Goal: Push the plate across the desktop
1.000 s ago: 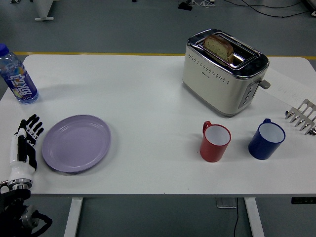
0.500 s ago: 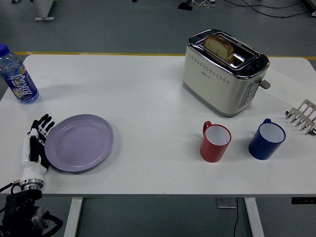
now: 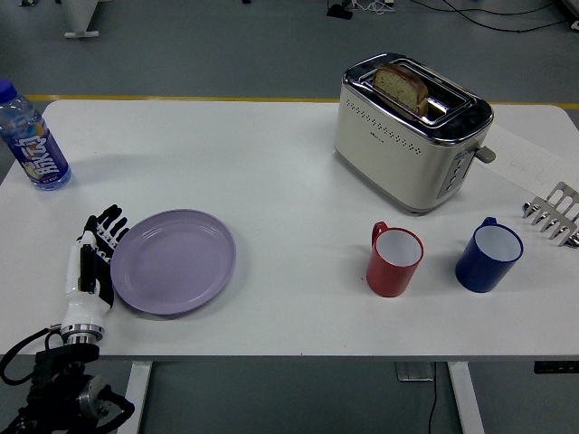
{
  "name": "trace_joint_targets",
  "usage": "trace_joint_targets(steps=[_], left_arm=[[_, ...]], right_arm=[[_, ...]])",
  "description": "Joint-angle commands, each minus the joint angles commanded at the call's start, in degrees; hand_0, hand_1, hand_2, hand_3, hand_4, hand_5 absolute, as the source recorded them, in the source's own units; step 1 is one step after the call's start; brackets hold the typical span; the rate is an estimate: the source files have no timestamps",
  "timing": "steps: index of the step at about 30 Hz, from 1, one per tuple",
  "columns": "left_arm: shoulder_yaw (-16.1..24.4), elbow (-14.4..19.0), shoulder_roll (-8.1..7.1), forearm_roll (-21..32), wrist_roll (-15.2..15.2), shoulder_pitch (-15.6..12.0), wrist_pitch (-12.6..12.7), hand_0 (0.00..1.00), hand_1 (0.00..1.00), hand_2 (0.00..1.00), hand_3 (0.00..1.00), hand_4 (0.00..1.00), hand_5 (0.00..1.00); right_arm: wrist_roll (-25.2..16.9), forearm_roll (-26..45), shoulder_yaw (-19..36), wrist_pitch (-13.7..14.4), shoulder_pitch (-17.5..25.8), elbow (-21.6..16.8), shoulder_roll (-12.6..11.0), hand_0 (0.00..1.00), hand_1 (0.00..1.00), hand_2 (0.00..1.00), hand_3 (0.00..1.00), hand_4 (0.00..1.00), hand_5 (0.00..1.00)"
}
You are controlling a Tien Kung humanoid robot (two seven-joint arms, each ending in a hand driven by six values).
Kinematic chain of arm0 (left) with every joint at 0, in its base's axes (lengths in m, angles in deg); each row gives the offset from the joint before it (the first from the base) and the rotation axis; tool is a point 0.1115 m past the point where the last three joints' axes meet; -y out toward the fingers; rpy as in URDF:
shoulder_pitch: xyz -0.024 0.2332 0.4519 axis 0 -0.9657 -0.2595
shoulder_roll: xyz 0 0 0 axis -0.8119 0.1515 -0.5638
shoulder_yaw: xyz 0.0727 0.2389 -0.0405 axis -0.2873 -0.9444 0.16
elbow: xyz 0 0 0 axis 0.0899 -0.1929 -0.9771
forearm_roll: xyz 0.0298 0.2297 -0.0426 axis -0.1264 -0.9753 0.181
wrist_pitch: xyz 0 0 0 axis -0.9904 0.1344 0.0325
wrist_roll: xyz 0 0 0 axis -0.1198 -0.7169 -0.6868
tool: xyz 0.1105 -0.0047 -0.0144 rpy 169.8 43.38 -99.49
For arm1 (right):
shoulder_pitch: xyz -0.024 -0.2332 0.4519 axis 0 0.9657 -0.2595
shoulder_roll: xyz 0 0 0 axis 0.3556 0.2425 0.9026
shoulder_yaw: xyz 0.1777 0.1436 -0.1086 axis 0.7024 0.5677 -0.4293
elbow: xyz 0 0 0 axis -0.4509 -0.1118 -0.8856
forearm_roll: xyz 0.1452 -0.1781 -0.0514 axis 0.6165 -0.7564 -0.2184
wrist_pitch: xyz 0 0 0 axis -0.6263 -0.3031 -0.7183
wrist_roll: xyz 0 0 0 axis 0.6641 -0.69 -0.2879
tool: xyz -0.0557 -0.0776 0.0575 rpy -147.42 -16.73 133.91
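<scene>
I'm watching the left hand (image 3: 90,271) pressing flat against the left rim of the plate (image 3: 174,261) — fingers straight and held side by side, pointing away from me, gripping nothing. The plate is lying flat on the white table (image 3: 271,181), in its near-left part, and it is sitting further right than it was a second ago; the hand has been travelling right with it. The hand's wrist is hanging at the table's near edge, with the arm's dark joint and cable showing below it.

A water bottle (image 3: 32,136) is standing upright at the far left, well apart from the plate. A toaster (image 3: 412,131) with a slice of bread (image 3: 401,87) in its slot is sitting toward the far right. Nearer me, a red mug (image 3: 394,259) and a blue mug (image 3: 488,255) are standing side by side — not touching. A metal rack (image 3: 554,213) is poking in at the right edge.
</scene>
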Motion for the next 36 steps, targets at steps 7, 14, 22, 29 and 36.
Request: trace_joint_targets(steps=[7, 14, 22, 29, 36], left_arm=[[-3.4, 0.3, 0.0, 1.6, -0.2, 0.0, 0.0, 0.797, 0.833, 0.852, 0.727, 0.486, 0.998], [-6.3, 1.4, 0.0, 2.7, -0.4, 0.0, 0.1, 0.796, 0.833, 0.851, 0.727, 0.486, 0.998], [-9.8, 1.9, 0.0, 4.0, -0.8, 0.5, 0.3, 0.796, 0.832, 0.851, 0.724, 0.482, 0.998], [-13.0, 2.9, 0.0, 4.7, -0.9, 1.3, 0.4, 0.795, 0.831, 0.85, 0.722, 0.479, 0.998], [-15.4, 3.8, 0.0, 5.9, -0.8, 1.6, 0.3, 0.793, 0.83, 0.85, 0.72, 0.471, 0.998]], right_arm=[[0.1, 0.1, -0.2, 0.1, 0.3, -0.1, 0.0, 0.689, 0.64, 0.75, 0.735, 0.478, 0.491], [0.2, -0.5, 0.1, 0.0, 0.6, -0.1, 0.0, 0.689, 0.641, 0.749, 0.735, 0.479, 0.492], [0.2, -1.3, 0.7, -0.1, 0.6, -0.1, 0.0, 0.689, 0.64, 0.749, 0.735, 0.479, 0.492], [0.0, -1.6, 1.0, 0.0, 0.4, -0.1, 0.0, 0.689, 0.64, 0.748, 0.735, 0.479, 0.492], [-0.1, -1.8, 1.3, 0.1, 0.1, -0.1, -0.1, 0.689, 0.639, 0.748, 0.734, 0.479, 0.492]])
